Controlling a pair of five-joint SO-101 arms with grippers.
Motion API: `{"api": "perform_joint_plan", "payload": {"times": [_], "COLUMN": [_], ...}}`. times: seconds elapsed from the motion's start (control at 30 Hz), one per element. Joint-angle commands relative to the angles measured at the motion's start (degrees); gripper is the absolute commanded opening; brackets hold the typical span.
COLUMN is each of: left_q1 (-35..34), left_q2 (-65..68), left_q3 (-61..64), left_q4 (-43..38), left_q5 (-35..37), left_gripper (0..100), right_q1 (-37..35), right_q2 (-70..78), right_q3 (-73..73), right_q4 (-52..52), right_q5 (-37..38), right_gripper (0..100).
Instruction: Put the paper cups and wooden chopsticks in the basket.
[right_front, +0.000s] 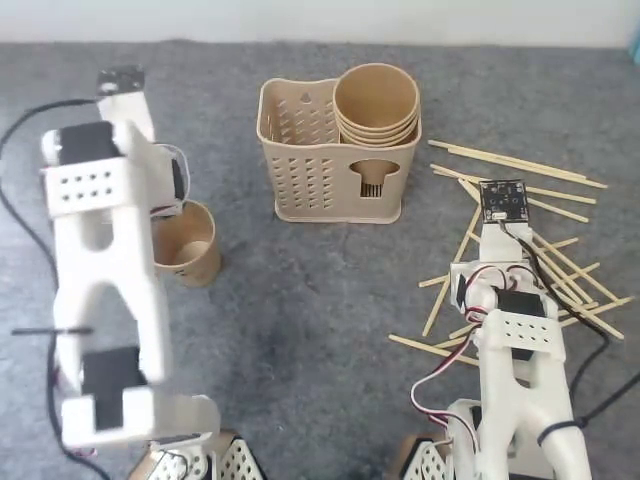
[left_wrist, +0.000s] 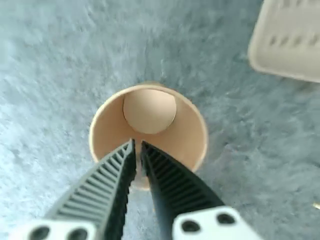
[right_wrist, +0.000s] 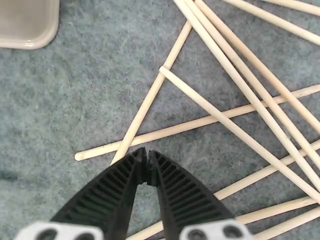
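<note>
Towards the table's (right_front: 300, 330) near right corner, the right gripper (right_wrist: 147, 167), pinched together, is held over scattered chopsticks (right_wrist: 235, 130). By the left edge, the left gripper (left_wrist: 137, 150), narrowed to a slit, is poised over a paper cup's (left_wrist: 185, 135) rim. At the far middle, stacked cups (right_front: 376, 100) are seated in the basket (right_front: 310, 170).

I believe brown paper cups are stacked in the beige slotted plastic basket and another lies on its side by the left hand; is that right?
Nearly: the loose brown paper cup stands upright, mouth up, as the left wrist view shows. The stack of brown paper cups does sit in the beige slotted plastic basket, with the left hand by the loose cup.
</note>
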Motion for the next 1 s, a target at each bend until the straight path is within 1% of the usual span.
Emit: {"api": "perform_joint_plan", "payload": {"times": [0.0,0.13,0.2,0.3,0.4,0.5,0.6,0.67,0.73,0.87,0.97], "left_q1": [-0.7,-4.9,-8.0,-12.2,-13.7,-13.5,-11.8,-10.6,-9.2,-6.4,-4.7], "left_q2": [-8.4,-9.7,-9.0,-7.5,-5.4,-3.2,-1.3,-0.4,0.1,-0.9,-4.1], "left_q3": [0.1,1.4,3.0,6.8,11.9,17.4,21.8,23.6,24.6,24.4,24.2], "left_q4": [1.7,1.1,-0.6,-5.3,-8.7,-13.6,-19.7,-22.6,-23.6,-23.5,-21.3], "left_q5": [-1.5,-1.9,-2.2,-5.5,-7.1,-7.5,-7.2,-7.1,-7.1,-7.0,-6.2], "left_gripper": [11,19,20,20,20,20,20,18,14,1,1], "right_q1": [0.1,0.1,0.1,0.1,0.1,0.0,0.0,0.0,0.0,0.0,0.0], "right_q2": [-1.7,-1.7,-1.7,-1.7,-1.7,-1.7,-1.6,-1.5,-1.5,-1.5,-1.5], "right_q3": [-0.4,-0.4,-0.4,-0.4,-0.4,-0.4,-0.4,-0.4,-0.4,-0.4,-0.4], "right_q4": [-1.0,-1.0,-1.0,-1.0,-1.0,-1.0,-1.0,-1.0,-1.0,-1.0,-1.0], "right_q5": [0.8,0.8,0.8,0.8,0.8,0.8,0.8,0.8,0.8,0.8,0.8], "right_gripper": [0.8,0.8,0.8,0.8,0.8,0.8,0.8,0.8,0.8,0.8,0.8]}}
